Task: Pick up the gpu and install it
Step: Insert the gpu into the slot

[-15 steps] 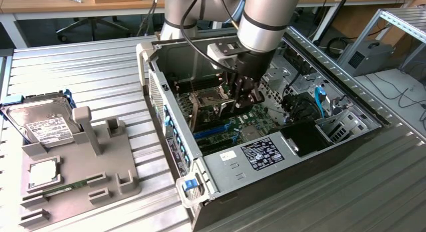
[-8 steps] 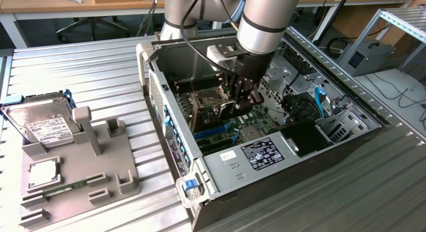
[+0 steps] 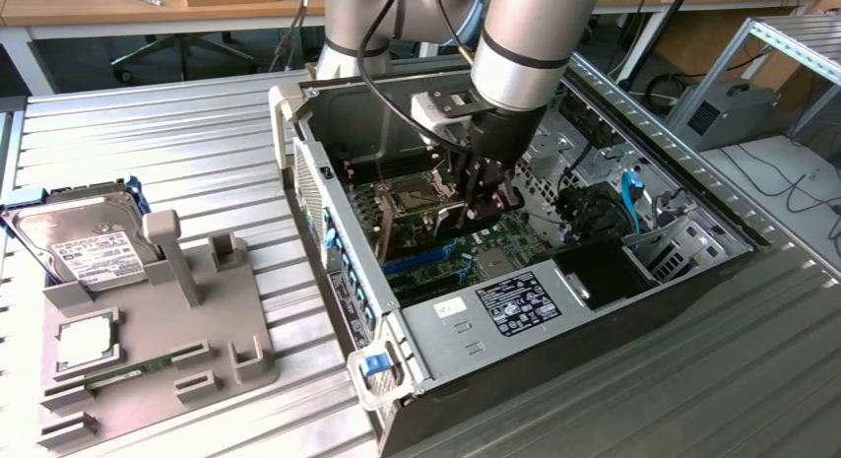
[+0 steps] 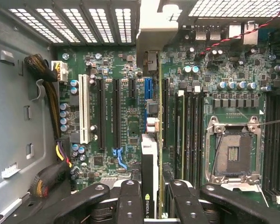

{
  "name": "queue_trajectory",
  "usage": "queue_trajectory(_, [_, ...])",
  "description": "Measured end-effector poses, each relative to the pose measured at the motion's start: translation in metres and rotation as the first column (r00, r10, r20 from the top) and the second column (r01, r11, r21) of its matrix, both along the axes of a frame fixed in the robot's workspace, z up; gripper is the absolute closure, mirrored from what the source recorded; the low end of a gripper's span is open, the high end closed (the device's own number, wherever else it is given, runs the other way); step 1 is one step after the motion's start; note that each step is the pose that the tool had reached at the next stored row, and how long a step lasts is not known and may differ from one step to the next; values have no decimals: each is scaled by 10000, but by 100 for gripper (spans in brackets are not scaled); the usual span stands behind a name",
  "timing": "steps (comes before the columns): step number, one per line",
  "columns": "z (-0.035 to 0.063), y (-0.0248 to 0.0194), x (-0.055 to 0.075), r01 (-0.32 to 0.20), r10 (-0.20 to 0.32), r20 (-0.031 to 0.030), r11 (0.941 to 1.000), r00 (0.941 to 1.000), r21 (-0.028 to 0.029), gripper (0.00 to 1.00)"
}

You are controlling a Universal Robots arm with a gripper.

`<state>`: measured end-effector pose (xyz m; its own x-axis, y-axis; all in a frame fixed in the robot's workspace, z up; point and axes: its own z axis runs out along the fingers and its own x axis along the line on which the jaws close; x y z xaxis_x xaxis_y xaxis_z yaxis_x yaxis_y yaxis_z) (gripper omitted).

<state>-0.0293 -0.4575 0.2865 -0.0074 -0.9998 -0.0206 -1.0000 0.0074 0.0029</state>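
black fingers [image 4: 129, 200] of the claw [image 4: 154, 189] sit closest to the wrist camera, clenched on the gpu [image 4: 149, 158]. the card stands on edge between them, with a small logo on its rim. beyond the card runs the green motherboard [image 4: 116, 70]. a white slot [image 4: 83, 109] and long black slots lie to one side of the card, and a short blue slot [image 4: 148, 87] sits just beside its line. the memory slots [image 4: 191, 126] and the open processor socket [image 4: 233, 154] lie to the other side. a bundle of yellow and black wires [image 4: 49, 93] hangs against the grey case wall past the white slot. whether the card's lower edge touches a slot, i cannot tell.

in the exterior view the open computer case [image 3: 460, 330] lies on its side on the ribbed metal tabletop [image 3: 171, 133]. the arm [image 3: 526, 34] comes in from twelve o'clock and reaches down into the case. there the claw [image 3: 484, 207] grips the gpu [image 3: 497, 204] just over the motherboard, near the processor socket. a blue cable [image 3: 631, 202] stands at three o'clock from the claw. at eight o'clock from the case sits a grey holder tray [image 3: 197, 330]. a hard drive [image 3: 86, 246] leans at the tray's ten o'clock corner. a square processor chip [image 3: 86, 342] and a long memory stick [image 3: 132, 367] rest in the tray toward its seven o'clock end.
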Motion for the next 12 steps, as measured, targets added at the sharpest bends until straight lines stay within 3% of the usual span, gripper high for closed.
queue_trajectory(12, [0, -1, -68, -1, 1, 1, 10000, 10000, 0, 73])
